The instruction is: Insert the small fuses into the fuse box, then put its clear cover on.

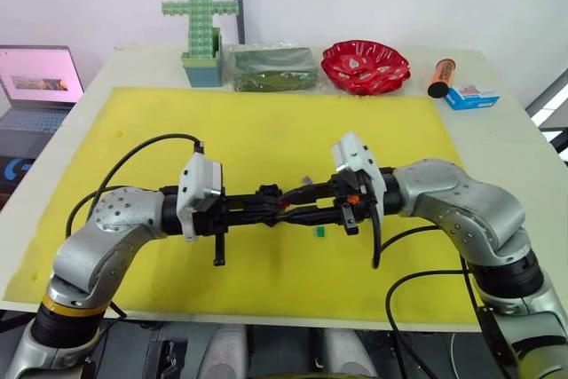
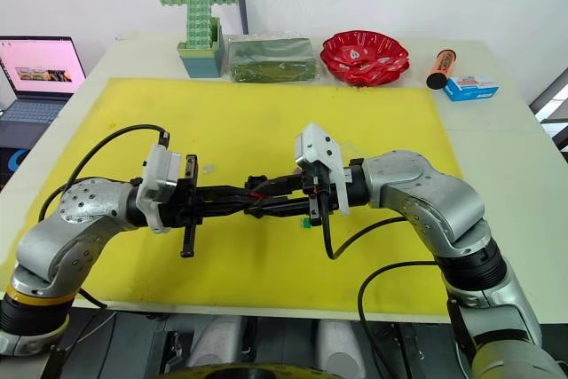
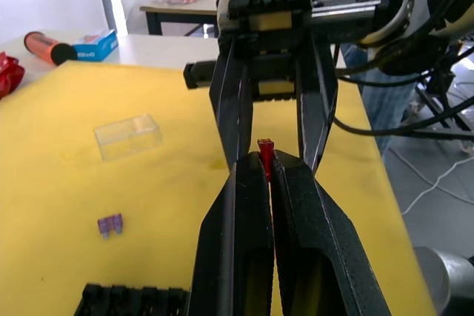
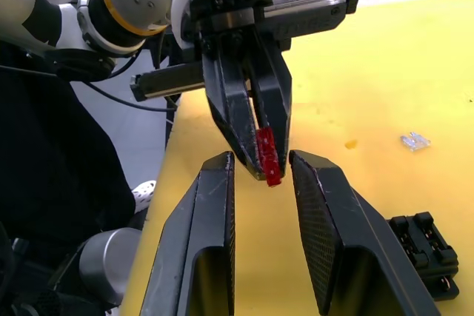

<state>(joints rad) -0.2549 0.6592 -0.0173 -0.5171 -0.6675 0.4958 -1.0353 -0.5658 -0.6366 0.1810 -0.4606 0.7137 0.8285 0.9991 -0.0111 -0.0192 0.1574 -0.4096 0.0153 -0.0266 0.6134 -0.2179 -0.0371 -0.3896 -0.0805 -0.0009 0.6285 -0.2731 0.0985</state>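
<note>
**Mid-air fuse handoff over the yellow mat**

Yellow foam mat (image 1: 266, 122) covers most of the white table, with the two arms meeting tip to tip over its middle.

Going left to right: the left gripper (image 3: 265, 164) has its fingers pinched together on the red fuse (image 3: 265, 155), which pokes out past the tips. In the right wrist view the fuse's long axis runs roughly in line with the left fingers, pointing toward the other arm. The right gripper (image 4: 259, 164) faces it head-on with its fingers spread, one on each side of the fuse and not touching it as far as I can tell. So this looks to me like a handoff or regrasp, and it hinges on the fuse sitting centred in that gap before the right fingers close.

Everything else is down on the mat. The fuse box (image 4: 426, 253) lies below the grippers, slightly to the side. The purple fuse (image 3: 109, 223) lies just beyond the box, the clear cover (image 3: 127, 136) farther out, apart from both. A green fuse (image 1: 320, 232) sits under the right gripper, and a pale fuse (image 4: 415, 140) lies off on its own. Cover's not on, so plenty left to do.
</note>
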